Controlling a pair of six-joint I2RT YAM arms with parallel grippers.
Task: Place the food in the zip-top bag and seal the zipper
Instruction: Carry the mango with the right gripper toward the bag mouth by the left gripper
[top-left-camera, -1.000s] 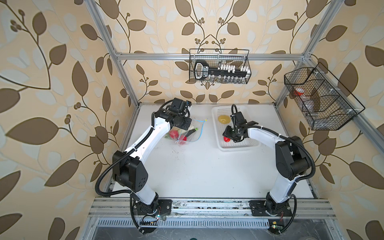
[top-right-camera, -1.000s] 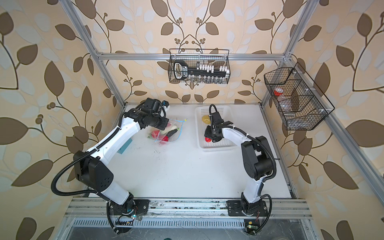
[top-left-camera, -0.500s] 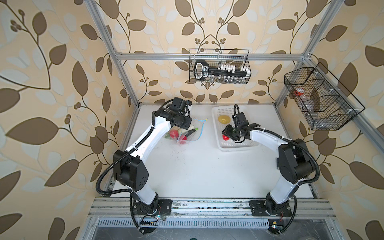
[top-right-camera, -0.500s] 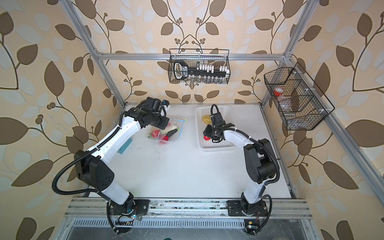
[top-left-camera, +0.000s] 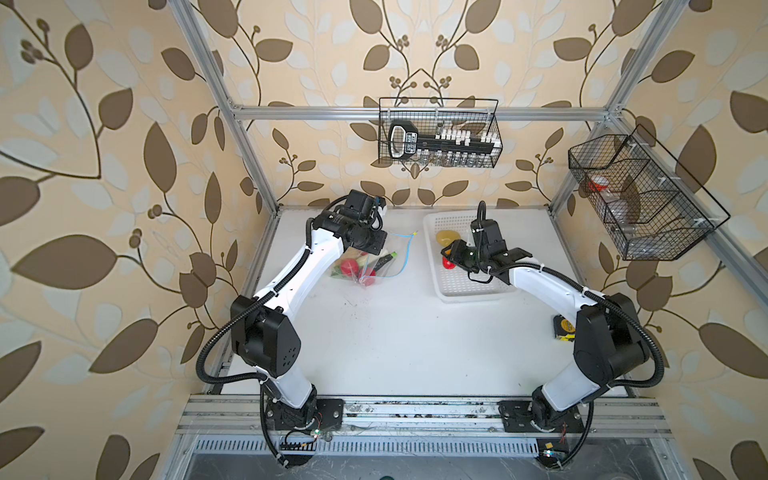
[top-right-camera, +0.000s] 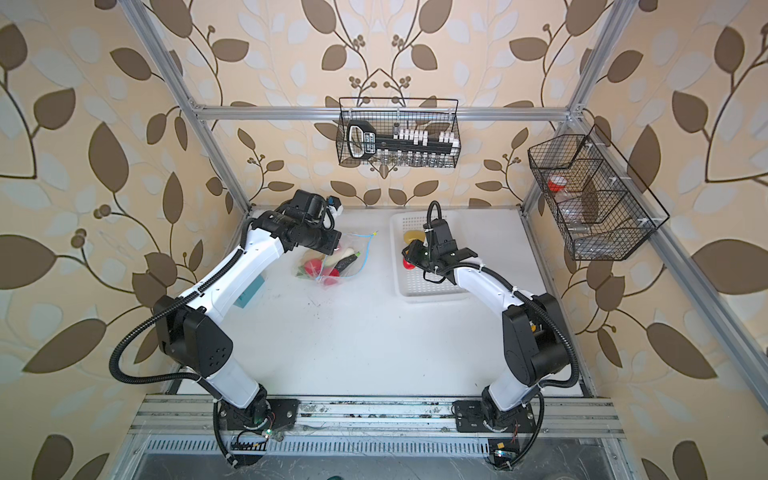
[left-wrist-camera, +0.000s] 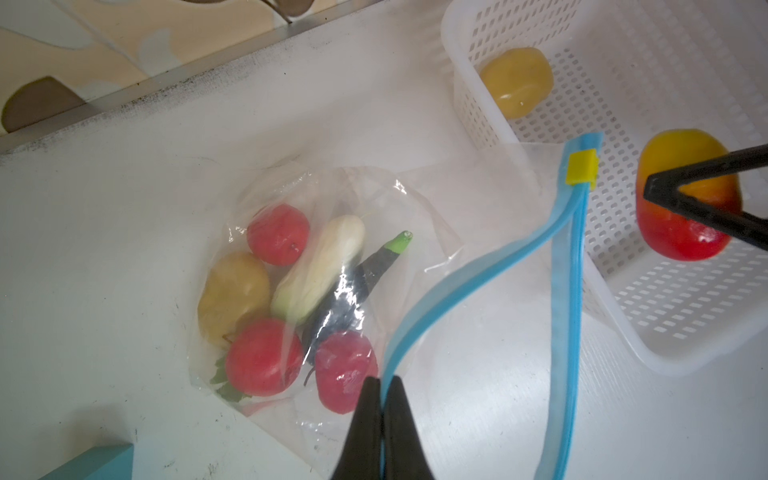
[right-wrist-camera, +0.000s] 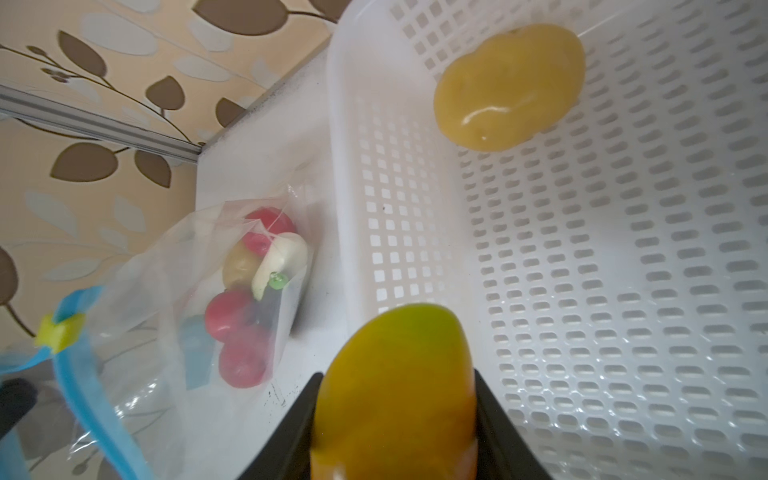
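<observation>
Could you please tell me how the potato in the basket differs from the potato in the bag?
The basket potato lies bare on the floor of the white basket; the bag potato sits inside the clear bag, pressed among other food. The basket potato looks brighter yellow, the bag potato duller tan. Both are glossy.

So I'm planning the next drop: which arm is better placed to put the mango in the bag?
Right. The right gripper holds the mango at the basket edge nearest the bag. The left gripper is shut on the zipper, holding the mouth open.
</observation>
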